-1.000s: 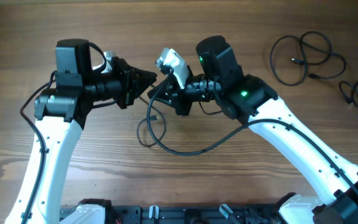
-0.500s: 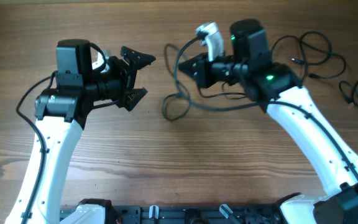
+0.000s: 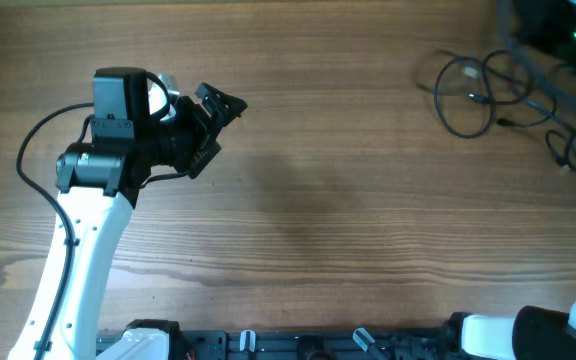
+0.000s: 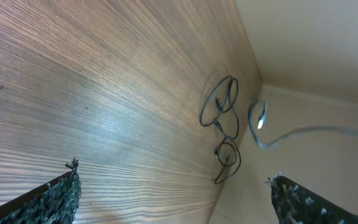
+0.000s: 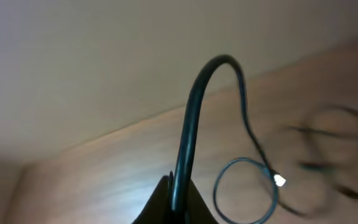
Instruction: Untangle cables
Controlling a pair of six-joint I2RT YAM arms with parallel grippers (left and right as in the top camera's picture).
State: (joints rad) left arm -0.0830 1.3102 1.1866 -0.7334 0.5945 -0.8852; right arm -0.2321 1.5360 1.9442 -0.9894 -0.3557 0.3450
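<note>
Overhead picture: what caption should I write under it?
Left gripper open over the wooden table, black cables lying in the far right corner.

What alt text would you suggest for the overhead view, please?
The left arm's gripper hangs open and empty over a wooden table. Thin black cables are looped at the far right edge, where the right arm shows as a dark blur in the top corner and a white forearm below it.

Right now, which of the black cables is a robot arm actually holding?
The cable arching up from the right arm's shut jaws; the other cables lie in loose loops on the table.
</note>
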